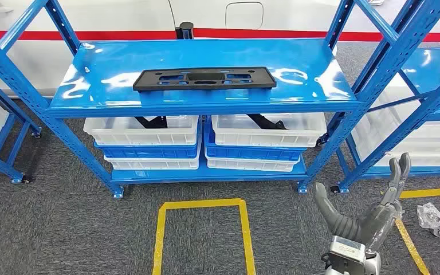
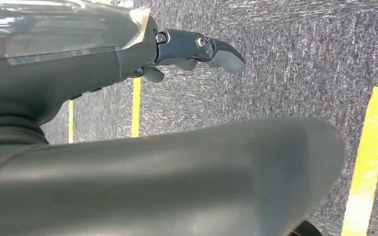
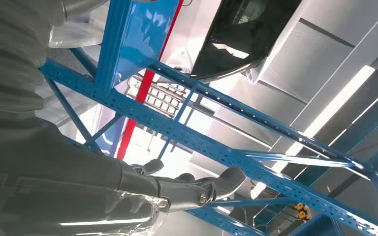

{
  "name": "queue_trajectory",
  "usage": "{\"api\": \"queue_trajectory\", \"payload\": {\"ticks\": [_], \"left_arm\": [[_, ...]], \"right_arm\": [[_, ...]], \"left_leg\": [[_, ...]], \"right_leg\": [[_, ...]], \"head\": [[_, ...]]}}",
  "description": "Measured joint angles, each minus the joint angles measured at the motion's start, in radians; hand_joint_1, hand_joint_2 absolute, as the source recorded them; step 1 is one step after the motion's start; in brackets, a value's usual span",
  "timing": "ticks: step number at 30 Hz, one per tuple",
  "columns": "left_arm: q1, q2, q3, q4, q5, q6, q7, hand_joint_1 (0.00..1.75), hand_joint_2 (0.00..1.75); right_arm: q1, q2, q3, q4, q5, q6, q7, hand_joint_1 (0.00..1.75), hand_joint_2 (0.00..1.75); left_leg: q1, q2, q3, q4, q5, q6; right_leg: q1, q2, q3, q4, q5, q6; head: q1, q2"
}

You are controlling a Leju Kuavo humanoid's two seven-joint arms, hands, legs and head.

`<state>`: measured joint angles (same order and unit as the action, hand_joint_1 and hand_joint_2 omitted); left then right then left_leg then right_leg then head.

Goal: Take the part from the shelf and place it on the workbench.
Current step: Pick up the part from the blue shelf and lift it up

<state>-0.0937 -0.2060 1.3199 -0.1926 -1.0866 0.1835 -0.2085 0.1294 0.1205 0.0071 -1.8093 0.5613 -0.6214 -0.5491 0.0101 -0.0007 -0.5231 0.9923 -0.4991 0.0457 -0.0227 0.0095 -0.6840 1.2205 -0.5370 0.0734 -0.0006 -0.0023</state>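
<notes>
Head view: a flat black part [image 1: 204, 78], long and rectangular with cut-outs, lies lengthwise on the glossy top board of a blue shelf [image 1: 206, 106], near the board's front edge and about midway between the uprights. Below it, on the lower level, stand white and blue bins [image 1: 143, 140], stacked in two columns side by side. On the grey carpet in front of the shelf a yellow tape outline [image 1: 203, 205] marks a rectangle. The right hand [image 1: 372, 215] rises from the lower right corner, fingers apart and pointing upward, grasping nothing; it is well apart from the part, lower and to the right of the shelf's front post. Left wrist view: the left hand [image 2: 197, 51] hangs over the carpet and yellow tape lines, fingers loosely extended, holding nothing. Right wrist view: the right hand's fingers [image 3: 226, 179] are spread before the blue frame members, empty.
</notes>
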Motion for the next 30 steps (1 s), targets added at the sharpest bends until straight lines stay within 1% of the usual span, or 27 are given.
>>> {"api": "queue_trajectory", "payload": {"ticks": [1, 2, 3, 4, 5, 6, 7, 9, 10, 11, 12, 13, 14, 15, 16, 17, 18, 19, 20, 21, 23, 24, 25, 26, 28, 29, 30], "left_arm": [[0.000, -0.001, 0.000, 0.000, 0.000, 0.000, 0.000, 0.00, 0.00], [0.000, -0.001, 0.000, 0.000, 0.000, 0.000, -0.001, 0.00, 0.00], [-0.001, -0.001, 0.000, 0.000, 0.001, 0.001, -0.001, 0.00, 0.00], [-0.001, -0.002, 0.000, 0.000, 0.002, 0.002, -0.002, 0.00, 0.00], [-0.002, -0.002, 0.000, 0.000, 0.003, 0.003, -0.002, 0.00, 0.00], [-0.003, -0.003, 0.000, 0.000, 0.004, 0.004, -0.002, 0.00, 0.00], [-0.004, -0.004, 0.000, 0.000, 0.006, 0.004, -0.002, 0.00, 0.00], [-0.006, -0.006, 0.000, 0.000, 0.007, 0.005, -0.002, 0.00, 0.00], [-0.007, -0.007, 0.000, 0.000, 0.007, 0.005, -0.003, 0.00, 0.00], [-0.007, -0.007, 0.000, 0.000, 0.007, 0.005, -0.003, 0.00, 0.00], [-0.007, -0.008, 0.000, 0.000, 0.007, 0.005, -0.004, 0.00, 0.00], [-0.006, -0.008, 0.000, 0.000, 0.007, 0.005, -0.004, 0.00, 0.00], [-0.005, -0.008, 0.000, 0.000, 0.007, 0.005, -0.004, 0.00, 0.00], [-0.004, -0.008, 0.000, 0.000, 0.007, 0.005, -0.004, 0.00, 0.00], [-0.004, -0.008, 0.000, 0.000, 0.007, 0.005, -0.004, 0.00, 0.00], [-0.004, -0.008, 0.000, 0.000, 0.007, 0.005, -0.004, 0.00, 0.00], [-0.004, -0.008, 0.000, 0.000, 0.007, 0.004, -0.004, 0.00, 0.00], [-0.005, -0.009, 0.000, 0.000, 0.007, 0.004, -0.004, 0.00, 0.00], [-0.006, -0.009, 0.000, 0.000, 0.007, 0.003, -0.004, 0.00, 0.00], [-0.007, -0.010, 0.000, 0.000, 0.007, 0.003, -0.004, 0.00, 0.00], [-0.007, -0.011, 0.000, 0.000, 0.007, 0.003, -0.003, 0.00, 0.00], [-0.007, -0.012, 0.000, 0.000, 0.007, 0.003, -0.002, 0.00, 0.00], [-0.007, -0.013, 0.000, 0.000, 0.007, 0.003, -0.001, 0.00, 0.00], [-0.008, -0.013, 0.000, 0.000, 0.007, 0.003, -0.001, 0.00, 0.00], [-0.008, -0.014, 0.000, 0.000, 0.007, 0.003, 0.000, 0.00, 0.00], [-0.008, -0.014, 0.000, 0.000, 0.007, 0.004, 0.001, 0.00, 0.00], [-0.007, -0.014, 0.000, 0.000, 0.007, 0.004, 0.003, 0.00, 0.00]], "right_arm": [[0.000, 0.000, 0.000, 0.000, 0.001, 0.000, 0.001, 0.00, 1.75], [0.000, 0.000, 0.000, 0.000, 0.001, 0.000, 0.002, 0.00, 1.75], [-0.001, 0.000, 0.000, 0.001, 0.002, 0.001, 0.005, 0.00, 1.75], [-0.001, 0.001, 0.000, 0.001, 0.002, 0.002, 0.007, 0.00, 1.75], [-0.001, 0.001, 0.000, 0.002, 0.002, 0.003, 0.010, 0.00, 1.75], [-0.002, 0.002, -0.001, 0.003, 0.002, 0.004, 0.011, 0.00, 1.75], [-0.002, 0.002, -0.002, 0.003, 0.002, 0.005, 0.012, 0.00, 1.75], [-0.002, 0.002, -0.002, 0.002, 0.003, 0.007, 0.013, 0.00, 1.75], [-0.002, 0.003, -0.002, 0.002, 0.004, 0.008, 0.013, 0.00, 1.75], [-0.002, 0.004, -0.002, 0.002, 0.005, 0.008, 0.014, 0.00, 1.75], [-0.001, 0.004, -0.002, 0.002, 0.005, 0.008, 0.014, 0.00, 1.75], [0.000, 0.004, -0.002, 0.002, 0.006, 0.008, 0.014, 0.00, 1.75], [0.000, 0.004, -0.003, 0.002, 0.006, 0.008, 0.014, 0.00, 1.75], [0.001, 0.004, -0.003, 0.002, 0.006, 0.008, 0.014, 0.00, 1.75], [0.002, 0.004, -0.003, 0.002, 0.008, 0.007, 0.014, 0.00, 1.75], [0.002, 0.004, -0.003, 0.002, 0.010, 0.006, 0.014, 0.00, 1.75], [0.002, 0.004, -0.003, 0.002, 0.013, 0.005, 0.014, 0.00, 1.75], [0.002, 0.005, -0.004, 0.002, 0.017, 0.004, 0.015, 0.00, 1.75], [0.002, 0.005, -0.004, 0.002, 0.021, 0.002, 0.015, 0.00, 1.75], [0.002, 0.005, -0.005, 0.002, 0.025, 0.001, 0.016, 0.00, 1.75], [0.002, 0.006, -0.006, 0.002, 0.036, -0.002, 0.018, 0.00, 1.75], [0.002, 0.007, -0.007, 0.002, 0.041, -0.003, 0.019, 0.00, 1.75], [0.001, 0.007, -0.008, 0.001, 0.045, -0.004, 0.020, 0.00, 1.75], [0.002, 0.007, -0.008, 0.001, 0.047, -0.004, 0.021, 0.00, 1.75], [0.006, 0.007, -0.010, 0.001, 0.050, -0.004, 0.024, 0.00, 1.75], [0.008, 0.007, -0.010, 0.001, 0.051, -0.005, 0.026, 0.00, 1.75], [0.010, 0.007, -0.011, 0.001, 0.051, -0.005, 0.027, 0.00, 1.75]], "left_leg": [[0.001, -0.001, 0.006, 0.000, -0.004, -0.003], [0.000, -0.001, 0.008, 0.000, -0.009, -0.006], [-0.001, -0.002, 0.015, 0.001, -0.018, -0.013], [-0.004, -0.002, 0.018, 0.002, -0.026, -0.019], [-0.007, -0.002, 0.019, 0.002, -0.032, -0.024], [-0.007, -0.002, 0.022, 0.002, -0.036, -0.027], [-0.005, -0.001, 0.025, 0.000, -0.039, -0.031], [0.001, -0.001, 0.021, 0.024, -0.057, -0.040], [0.002, -0.001, 0.000, 0.069, -0.078, -0.044], [0.003, -0.001, -0.035, 0.135, -0.104, -0.046], [0.003, -0.001, -0.081, 0.210, -0.130, -0.048], [0.003, -0.001, -0.127, 0.276, -0.146, -0.049], [0.003, -0.001, -0.158, 0.310, -0.142, -0.049], [0.003, -0.001, -0.172, 0.308, -0.119, -0.047], [0.003, -0.001, -0.164, 0.264, -0.077, -0.044], [0.003, -0.002, -0.143, 0.197, -0.028, -0.039], [0.001, -0.002, -0.118, 0.130, 0.006, -0.035], [0.000, -0.003, -0.096, 0.079, 0.028, -0.032], [-0.003, -0.003, -0.084, 0.054, 0.033, -0.029], [-0.006, -0.003, -0.079, 0.048, 0.027, -0.027], [-0.007, -0.003, -0.071, 0.039, 0.026, -0.019], [-0.005, -0.003, -0.064, 0.033, 0.026, -0.012], [-0.003, -0.002, -0.057, 0.027, 0.026, -0.006], [-0.002, -0.001, -0.052, 0.024, 0.025, -0.001], [-0.004, -0.001, -0.047, 0.023, 0.018, 0.007], [-0.004, -0.001, -0.044, 0.023, 0.014, 0.009], [-0.005, -0.002, -0.039, 0.023, 0.009, 0.009]], "right_leg": [[-0.002, -0.002, 0.019, -0.046, 0.023, 0.007], [-0.004, -0.007, 0.034, -0.084, 0.040, 0.010], [-0.006, -0.011, 0.061, -0.146, 0.066, 0.013], [-0.007, -0.013, 0.079, -0.184, 0.080, 0.009], [-0.005, -0.014, 0.088, -0.200, 0.081, 0.000], [-0.002, -0.010, 0.091, -0.200, 0.077, -0.011], [-0.004, -0.008, 0.093, -0.199, 0.074, -0.021], [-0.007, -0.005, 0.101, -0.201, 0.068, -0.037], [-0.009, -0.005, 0.107, -0.202, 0.064, -0.045], [-0.008, -0.005, 0.112, -0.202, 0.060, -0.052], [-0.006, -0.005, 0.116, -0.202, 0.055, -0.058], [-0.005, -0.005, 0.121, -0.202, 0.051, -0.062], [-0.004, -0.003, 0.125, -0.202, 0.047, -0.064], [-0.003, 0.000, 0.131, -0.202, 0.042, -0.064], [-0.003, 0.003, 0.139, -0.202, 0.037, -0.062], [-0.003, 0.006, 0.147, -0.202, 0.030, -0.059], [0.001, 0.008, 0.153, -0.201, 0.023, -0.054], [0.003, 0.009, 0.157, -0.202, 0.017, -0.049], [0.006, 0.010, 0.158, -0.203, 0.012, -0.043], [0.008, 0.010, 0.159, -0.205, 0.010, -0.038], [0.007, 0.008, 0.163, -0.207, 0.005, -0.027], [0.007, 0.006, 0.160, -0.195, -0.003, -0.024], [0.008, 0.003, 0.146, -0.163, -0.017, -0.024], [0.008, 0.001, 0.116, -0.107, -0.039, -0.026], [0.009, 0.001, 0.029, 0.032, -0.080, -0.029], [0.009, 0.001, -0.004, 0.077, -0.086, -0.026], [0.008, 0.000, -0.018, 0.081, -0.072, -0.019]], "head": [[0.000, 0.000], [0.001, 0.000], [0.002, 0.000], [0.002, 0.000], [0.001, 0.000], [0.000, 0.000], [-0.002, 0.000], [-0.005, 0.000], [-0.006, 0.000], [-0.007, 0.000], [-0.008, 0.000], [-0.008, 0.000], [-0.008, 0.000], [-0.008, 0.000], [-0.008, 0.000], [-0.008, 0.000], [-0.008, 0.000], [-0.008, 0.000], [-0.008, 0.000], [-0.008, 0.000], [-0.008, 0.000], [-0.007, 0.000], [-0.006, 0.000], [-0.006, 0.000], [-0.006, 0.000], [-0.006, 0.000], [-0.006, 0.000]]}}
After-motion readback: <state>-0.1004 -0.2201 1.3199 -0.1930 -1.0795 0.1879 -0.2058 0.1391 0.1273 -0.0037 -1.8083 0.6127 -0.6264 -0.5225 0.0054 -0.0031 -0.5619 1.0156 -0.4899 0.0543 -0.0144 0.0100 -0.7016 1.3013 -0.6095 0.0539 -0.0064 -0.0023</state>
